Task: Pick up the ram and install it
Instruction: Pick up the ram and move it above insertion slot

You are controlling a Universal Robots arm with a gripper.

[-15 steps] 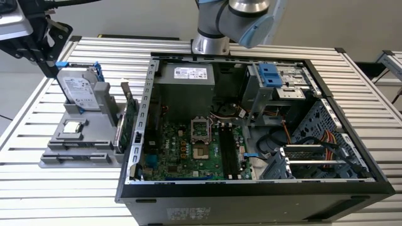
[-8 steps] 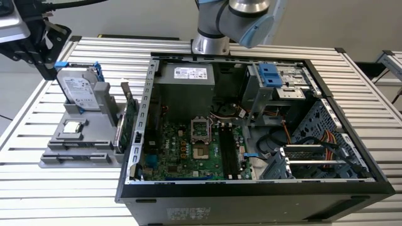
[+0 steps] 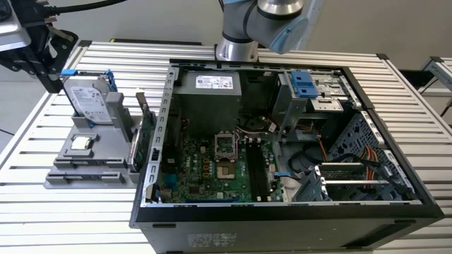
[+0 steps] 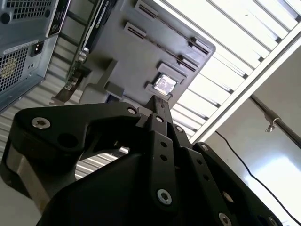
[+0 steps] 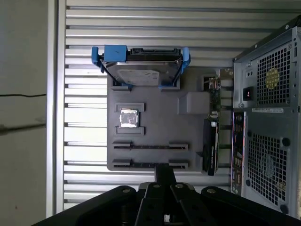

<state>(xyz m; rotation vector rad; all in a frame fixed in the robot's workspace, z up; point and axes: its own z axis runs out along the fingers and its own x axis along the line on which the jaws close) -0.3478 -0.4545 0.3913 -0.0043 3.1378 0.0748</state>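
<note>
The gripper (image 5: pixel 164 169) hung over the grey holder (image 5: pixel 155 127), which sat on the slatted table at the exterior view's left, just beside the open computer case (image 3: pixel 282 217). Its fingers (image 4: pixel 160 107) looked pressed together, with nothing between them. The ram (image 5: pixel 136 164) seemed to be the thin dark line standing on its edge in the holder's outer long slot. That was the slot farthest from the hard drive (image 5: pixel 141 75), but it was hard to be sure. In the first wrist view the gripper showed a little right of the middle of that slot. To pick the ram up well, the fingers would probably need to open a little. They would then go straight down over the middle of the stick and squeeze its two flat sides softly. A straight lift would likely keep the thin board from bending or catching in the slot. The small silver chip (image 5: pixel 128 117) sat near, so the gripper would do best not to drift toward it.
</note>
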